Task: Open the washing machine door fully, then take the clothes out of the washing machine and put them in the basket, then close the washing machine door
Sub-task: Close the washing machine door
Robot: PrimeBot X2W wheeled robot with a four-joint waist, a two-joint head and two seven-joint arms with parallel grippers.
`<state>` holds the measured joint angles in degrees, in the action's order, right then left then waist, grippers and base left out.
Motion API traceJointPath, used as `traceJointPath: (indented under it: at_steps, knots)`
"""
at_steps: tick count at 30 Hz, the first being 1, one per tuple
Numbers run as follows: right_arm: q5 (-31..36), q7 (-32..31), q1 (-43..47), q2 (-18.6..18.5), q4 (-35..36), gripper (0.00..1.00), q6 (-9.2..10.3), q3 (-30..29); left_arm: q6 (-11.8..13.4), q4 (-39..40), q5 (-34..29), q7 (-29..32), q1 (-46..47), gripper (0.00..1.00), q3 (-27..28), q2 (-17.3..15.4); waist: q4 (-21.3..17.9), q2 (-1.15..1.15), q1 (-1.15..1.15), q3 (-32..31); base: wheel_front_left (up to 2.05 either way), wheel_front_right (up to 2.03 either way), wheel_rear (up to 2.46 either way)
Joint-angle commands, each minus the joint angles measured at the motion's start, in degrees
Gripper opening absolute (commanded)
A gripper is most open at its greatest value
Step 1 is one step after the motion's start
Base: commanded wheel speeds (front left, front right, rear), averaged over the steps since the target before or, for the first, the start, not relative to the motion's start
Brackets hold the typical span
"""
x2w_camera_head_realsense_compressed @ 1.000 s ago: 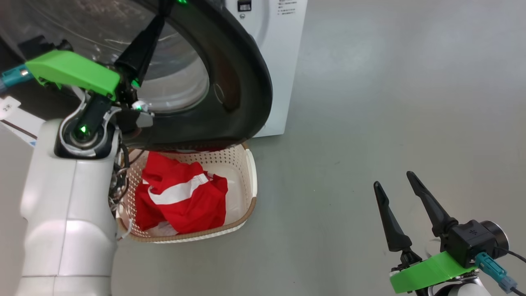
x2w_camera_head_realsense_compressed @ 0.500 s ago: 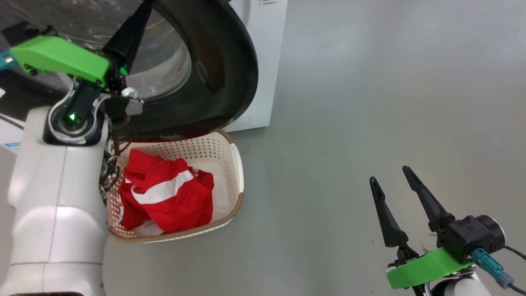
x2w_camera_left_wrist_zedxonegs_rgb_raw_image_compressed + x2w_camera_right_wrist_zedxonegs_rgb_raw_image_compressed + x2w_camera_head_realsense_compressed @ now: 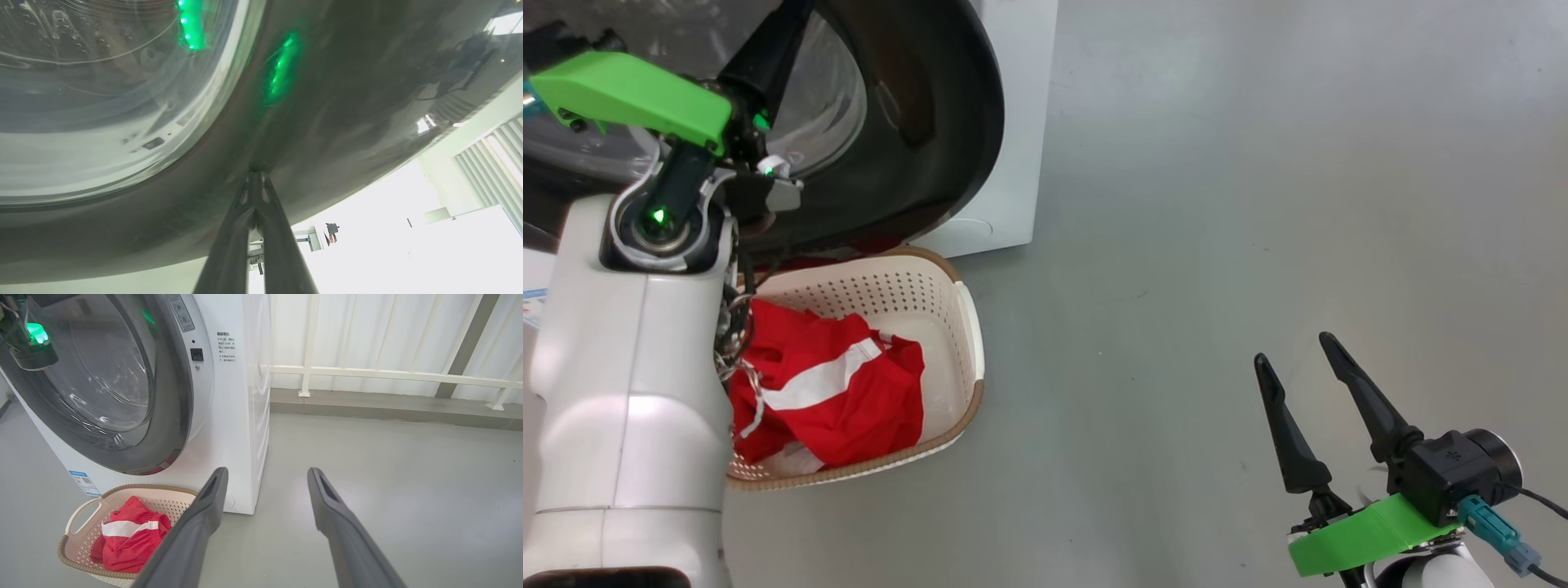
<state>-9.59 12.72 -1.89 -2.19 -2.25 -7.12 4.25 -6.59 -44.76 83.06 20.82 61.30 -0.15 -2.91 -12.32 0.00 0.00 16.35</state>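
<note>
One washer (image 3: 241,416), one door (image 3: 173,396), one basket (image 3: 973,327), one garment (image 3: 849,404), two tools (image 3: 255,179) (image 3: 1294,349).

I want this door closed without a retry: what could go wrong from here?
1. The shut left gripper presses only its tips on the glossy, curved rim of the washing machine door; they could skid off sideways.
2. The basket with the clothes sits right under the door's lower edge, close to the left arm; leaning in may nudge it.
3. A push with the tips alone may leave the door unlatched.
</note>
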Motion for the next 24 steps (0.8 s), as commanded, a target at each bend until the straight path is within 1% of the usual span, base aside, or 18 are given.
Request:
traceJointPath:
  at_steps: [1,6,11,18,19,20,21,22,23,24]
  knots:
    - [-0.35,0.78,-1.7,-0.68,1.12,1.0,-0.36,1.15,-0.71,1.37,-0.42,-0.27,2.14,0.0,0.95,-2.38,-0.12,0.0,0.0,0.07,0.0,0.0,0.0]
    - [-0.53,0.95,-1.79,-0.68,0.85,1.0,-0.36,0.94,-0.79,1.09,-0.45,-0.25,2.1,0.0,0.85,-2.45,-0.29,0.0,0.0,-0.04,0.0,0.0,0.0]
    - [-0.56,1.09,-1.83,-0.68,0.66,1.0,-0.36,0.71,-0.84,1.57,-0.58,-0.12,1.42,0.0,0.3,-2.24,0.5,0.0,0.0,-0.27,0.0,0.0,0.0]
    - [-0.55,1.22,-2.06,-0.68,0.25,1.0,-0.36,0.09,-0.88,6.65,-2.57,-1.63,-2.08,0.0,-2.15,-1.76,3.13,0.0,0.0,-1.31,0.0,0.0,0.0]
    - [-0.6,1.23,-2.09,-0.68,0.17,1.0,-0.36,0.07,-0.89,7.58,-3.23,-2.23,-2.83,0.08,-2.57,-1.82,3.61,0.0,0.0,-1.5,0.0,0.0,0.0]
    - [-0.62,1.24,-2.1,-0.68,0.14,1.0,-0.36,0.11,-0.89,8.47,-3.89,-2.86,-3.63,0.29,-2.95,-1.91,4.11,0.0,0.0,-1.75,0.0,0.0,0.0]
    - [-0.61,1.25,-2.08,-0.68,0.11,1.0,-0.36,0.11,-0.89,9.3,-4.31,-3.27,-4.48,0.41,-3.24,-1.91,4.63,0.0,0.0,-1.99,0.0,0.0,0.0]
    - [-0.6,1.26,-2.08,-0.68,0.04,1.0,-0.36,0.1,-0.89,10.12,-4.63,-3.57,-5.35,0.56,-3.47,-1.95,5.15,0.0,0.0,-2.23,0.0,0.0,0.0]
    - [-0.57,1.27,-2.12,-0.68,-0.05,1.0,-0.36,0.12,-0.89,10.91,-4.39,-3.71,-6.32,0.89,-3.38,-1.88,5.65,0.0,0.0,-2.5,0.0,0.0,0.0]
    - [-0.51,1.28,-2.17,-0.68,-0.15,1.0,-0.36,0.21,-0.89,11.66,-3.94,-3.61,-7.37,1.0,-3.23,-1.79,6.1,0.0,0.0,-2.8,0.0,0.0,0.0]
